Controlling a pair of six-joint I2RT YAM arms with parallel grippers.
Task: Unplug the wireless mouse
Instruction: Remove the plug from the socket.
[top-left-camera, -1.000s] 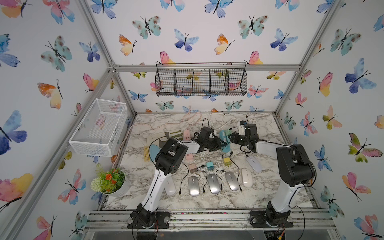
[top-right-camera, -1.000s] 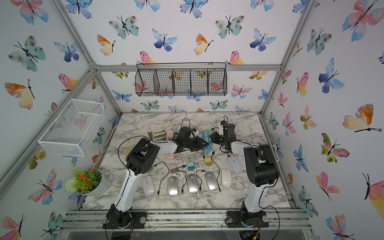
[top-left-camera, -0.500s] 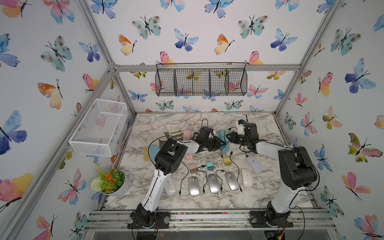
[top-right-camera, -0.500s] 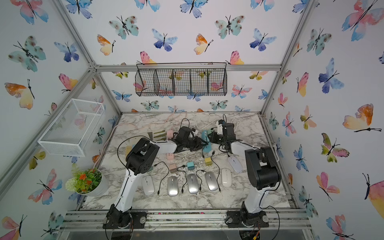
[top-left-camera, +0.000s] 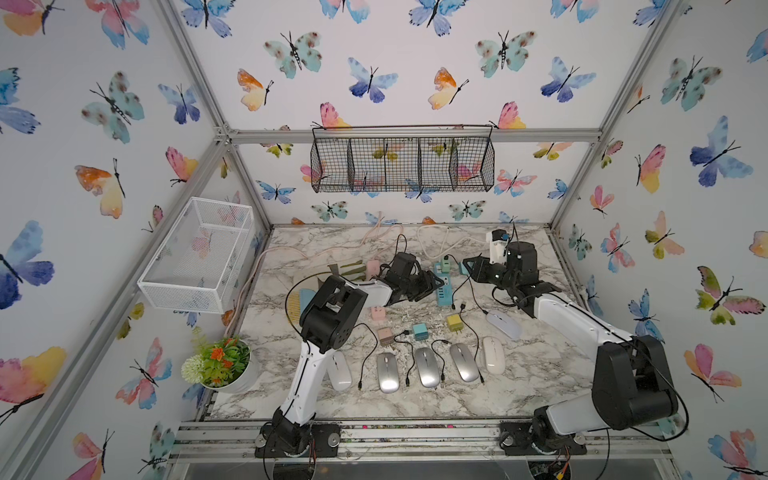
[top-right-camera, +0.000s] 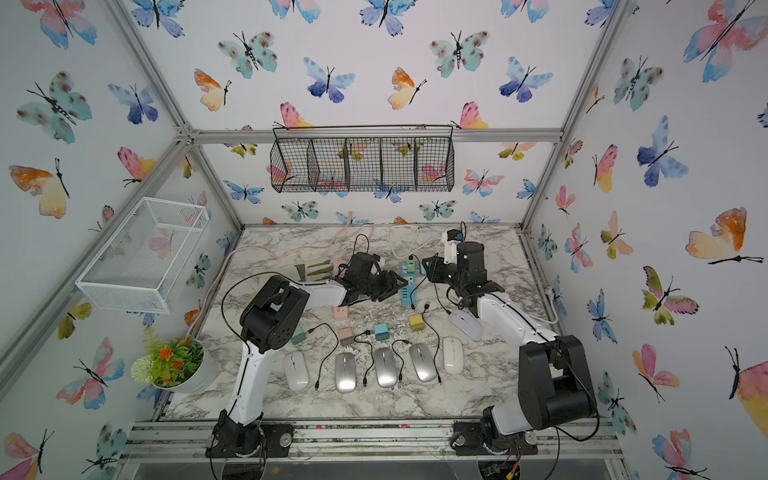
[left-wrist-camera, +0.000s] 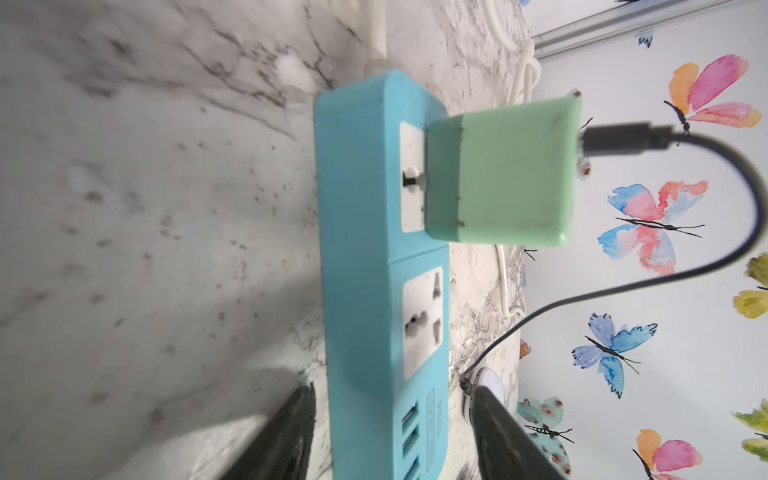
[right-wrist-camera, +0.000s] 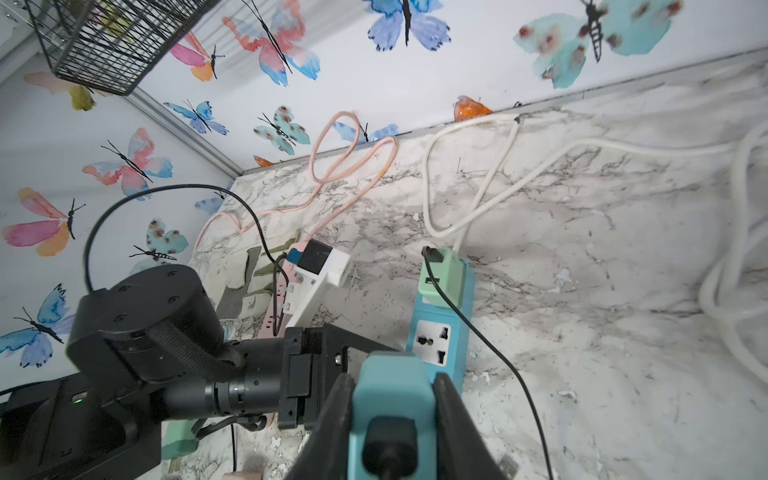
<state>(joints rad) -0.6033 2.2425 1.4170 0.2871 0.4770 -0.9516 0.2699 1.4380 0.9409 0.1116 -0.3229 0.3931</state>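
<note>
Left fingers (left-wrist-camera: 286, 436): spread, one on each side of the blue power strip (left-wrist-camera: 365, 249) at its near end.
Right fingers (right-wrist-camera: 453, 419): pinching a teal charger (right-wrist-camera: 390, 399) with a black cable (right-wrist-camera: 386, 444) plugged in.
Green charger (left-wrist-camera: 503, 174): we see it seated in the strip, farthest ahead of the left fingers.
Wireless mouse (top-left-camera: 503, 324): white, on the desk (top-left-camera: 540, 374), well back from the right fingers.

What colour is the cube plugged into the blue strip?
The cube is mint green; see left wrist view.

2 arms (top-left-camera: 305, 374): glossy white links, bulky black joints (top-left-camera: 631, 386), thin black cables (right-wrist-camera: 183, 186).
</note>
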